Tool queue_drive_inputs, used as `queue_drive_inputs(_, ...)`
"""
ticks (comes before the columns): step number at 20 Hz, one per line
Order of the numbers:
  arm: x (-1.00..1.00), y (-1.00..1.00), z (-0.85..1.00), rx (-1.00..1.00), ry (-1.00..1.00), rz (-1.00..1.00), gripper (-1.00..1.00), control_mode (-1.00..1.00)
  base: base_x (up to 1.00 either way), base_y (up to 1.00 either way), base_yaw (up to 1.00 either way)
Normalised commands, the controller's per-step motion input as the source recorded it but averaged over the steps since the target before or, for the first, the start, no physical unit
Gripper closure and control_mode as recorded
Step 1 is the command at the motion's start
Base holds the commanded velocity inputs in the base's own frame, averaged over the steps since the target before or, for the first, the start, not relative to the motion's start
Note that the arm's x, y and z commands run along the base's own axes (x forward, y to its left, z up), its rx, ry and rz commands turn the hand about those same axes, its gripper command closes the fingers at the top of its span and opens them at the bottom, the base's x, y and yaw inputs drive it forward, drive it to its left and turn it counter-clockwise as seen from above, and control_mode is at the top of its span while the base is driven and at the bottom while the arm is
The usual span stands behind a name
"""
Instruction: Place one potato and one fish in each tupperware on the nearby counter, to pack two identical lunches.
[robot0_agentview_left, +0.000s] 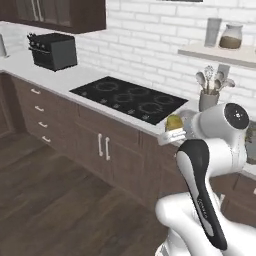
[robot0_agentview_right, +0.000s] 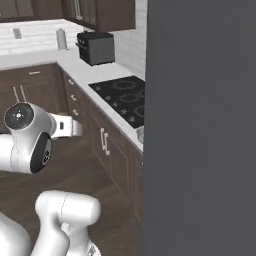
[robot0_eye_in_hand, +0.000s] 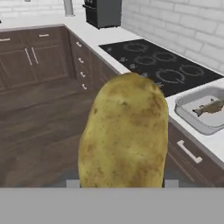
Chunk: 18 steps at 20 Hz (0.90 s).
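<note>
A large yellow-brown potato stands upright in the middle of the hand view, and my gripper is shut on its sides. From the left base view, the potato sits just above my gripper, out in front of the counter by the cooktop's right end. One pale grey tupperware rests on the counter to the right of the cooktop, and a fish lies inside it. The potato is apart from the tub, left of it and over the floor side of the counter's edge.
A black five-burner cooktop is set in the counter, with a black toaster oven far left. A utensil holder and a wall shelf with jars are at right. A tall grey panel blocks the right base view's right half.
</note>
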Motion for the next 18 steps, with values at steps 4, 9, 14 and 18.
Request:
queue_drive_inputs(4, 0.0, 0.0, 0.0, 0.0, 0.0, 0.0, 1.0, 1.0, 0.96, 0.0, -0.65)
queue_drive_inputs(9, 0.0, 0.0, 0.0, 0.0, 0.0, 0.0, 1.0, 1.0, 0.63, 0.0, -0.76)
queue_drive_inputs(14, 0.0, 0.0, 0.0, 0.0, 0.0, 0.0, 1.0, 1.0, 0.23, 0.14, -0.88)
queue_drive_inputs(18, 0.0, 0.0, 0.0, 0.0, 0.0, 0.0, 1.0, 1.0, 0.91, 0.67, -0.54)
